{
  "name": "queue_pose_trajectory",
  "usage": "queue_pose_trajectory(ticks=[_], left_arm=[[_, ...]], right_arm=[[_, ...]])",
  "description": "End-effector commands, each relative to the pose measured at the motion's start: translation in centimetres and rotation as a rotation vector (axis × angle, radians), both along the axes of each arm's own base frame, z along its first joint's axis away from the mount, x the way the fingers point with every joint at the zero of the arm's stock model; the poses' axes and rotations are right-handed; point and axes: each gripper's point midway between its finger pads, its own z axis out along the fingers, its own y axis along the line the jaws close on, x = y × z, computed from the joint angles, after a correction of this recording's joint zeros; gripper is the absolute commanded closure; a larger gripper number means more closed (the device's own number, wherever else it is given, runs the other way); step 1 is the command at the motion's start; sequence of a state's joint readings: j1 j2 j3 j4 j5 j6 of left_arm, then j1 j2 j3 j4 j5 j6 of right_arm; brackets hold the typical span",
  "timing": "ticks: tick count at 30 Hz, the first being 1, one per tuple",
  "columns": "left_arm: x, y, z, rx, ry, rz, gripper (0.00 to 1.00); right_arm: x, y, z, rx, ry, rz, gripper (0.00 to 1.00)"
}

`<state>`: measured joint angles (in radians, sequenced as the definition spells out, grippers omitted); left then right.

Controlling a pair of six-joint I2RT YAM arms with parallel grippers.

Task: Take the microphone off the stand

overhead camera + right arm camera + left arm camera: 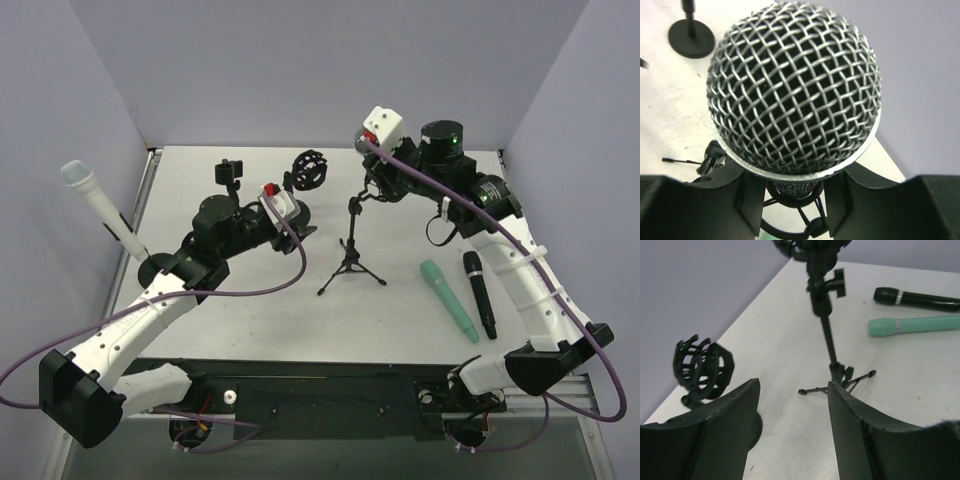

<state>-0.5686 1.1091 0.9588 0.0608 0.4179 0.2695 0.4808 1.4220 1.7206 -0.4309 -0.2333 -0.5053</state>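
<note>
The microphone (792,90) has a silver mesh head and sits in a black clip on top of the black tripod stand (352,250), mid-table. My right gripper (790,200) is at the stand's top (362,148), with a finger pressed on each side of the microphone's body just below the head, above the clip ring (790,227). My left gripper (303,222) is open and empty, high over the table left of the stand. In the left wrist view its gripper (792,390) frames bare table, with the stand's pole (827,335) just beyond.
A teal microphone (447,300) and a black microphone (479,294) lie right of the stand. A black shock-mount stand (310,170) and a small clip stand (232,175) are at the back. A white microphone (95,200) stands at the left edge.
</note>
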Motion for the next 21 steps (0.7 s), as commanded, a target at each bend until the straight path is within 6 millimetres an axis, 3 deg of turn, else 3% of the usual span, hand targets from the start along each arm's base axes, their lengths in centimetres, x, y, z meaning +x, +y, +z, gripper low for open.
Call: queue_pose_trajectory(ticks=[1, 6, 14, 18, 21], left_arm=[[-2.1, -3.6, 3.9, -0.116, -0.055, -0.144, 0.33], [-4.1, -6.6, 5.6, -0.167, -0.054, -0.215, 0.32], [-3.4, -9.1, 10.7, -0.306, -0.129, -0.086, 0.32], [-2.1, -10.4, 11.2, -0.33, -0.131, -0.063, 0.32], [-0.5, -11.6, 9.4, -0.308, -0.111, -0.031, 0.32]], right_arm=[[-3.5, 1.5, 2.3, 0.06, -0.048, 0.018, 0.97], [-5.4, 3.0, 1.0, 0.065, -0.015, 0.019, 1.0], [-5.7, 2.7, 2.1, 0.111, -0.02, -0.031, 1.0], [-5.8, 2.5, 2.5, 0.096, -0.025, -0.023, 1.0], [-5.9, 2.8, 2.7, 0.098, -0.025, -0.014, 1.0]])
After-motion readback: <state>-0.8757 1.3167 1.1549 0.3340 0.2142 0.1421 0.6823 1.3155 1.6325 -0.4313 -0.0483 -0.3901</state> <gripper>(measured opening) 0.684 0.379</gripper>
